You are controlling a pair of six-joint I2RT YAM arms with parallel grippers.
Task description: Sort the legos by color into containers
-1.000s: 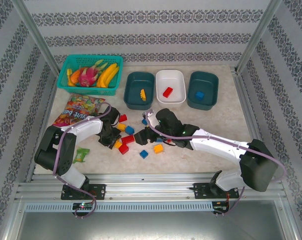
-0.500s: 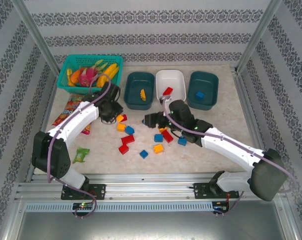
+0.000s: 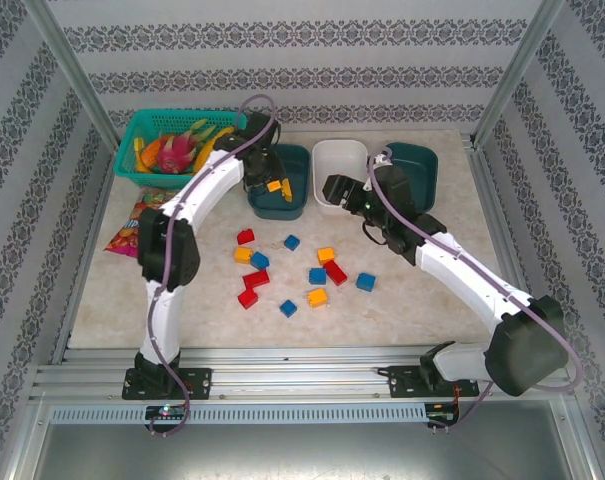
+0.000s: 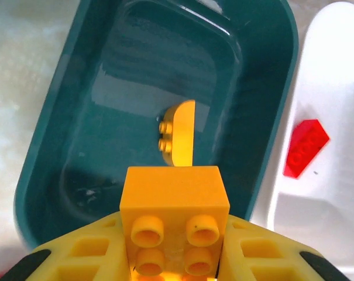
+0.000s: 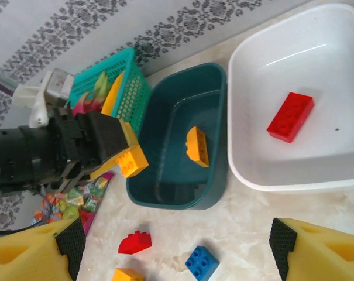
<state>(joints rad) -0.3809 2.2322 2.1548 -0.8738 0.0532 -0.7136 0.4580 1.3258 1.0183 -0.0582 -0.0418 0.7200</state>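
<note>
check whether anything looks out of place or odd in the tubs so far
Nothing stands out. The left teal tub holds one curved yellow block, the white tub one red block, so colours match. The left hand grips a square yellow block above that teal tub. Other blocks lie loose, unsorted.

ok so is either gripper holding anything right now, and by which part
The left gripper holds a yellow-orange brick, pinched by two opposite side faces, with its studs toward the wrist camera. The right gripper is open and holds nothing.
</note>
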